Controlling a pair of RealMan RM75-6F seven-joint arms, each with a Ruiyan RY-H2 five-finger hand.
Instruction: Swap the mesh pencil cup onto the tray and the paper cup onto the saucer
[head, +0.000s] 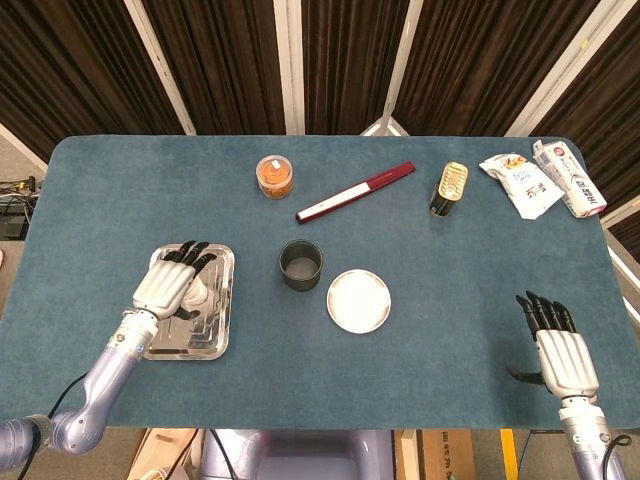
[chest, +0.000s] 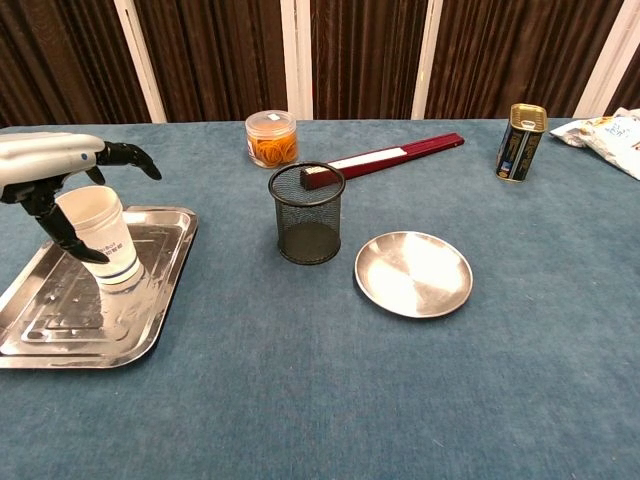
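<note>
Fingers of your left hand (chest: 45, 170) arch loosely over the paper cup (chest: 98, 235) on the tray (chest: 150, 320), not yet gripping, because it must vacate first; right hand (head: 562, 350), at four o'clock, is spread empty.

Paper cup (chest: 100, 234) on tray (chest: 150, 320); mesh cup (chest: 307, 214) beside saucer (chest: 414, 273).

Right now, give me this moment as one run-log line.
left hand: open around paper cup, not gripping | paper cup: on tray | mesh pencil cup: on table | saucer: empty | right hand: open, idle

Dark curtains (head: 90, 60) (pale strips) behind table (head: 480, 300)
</note>
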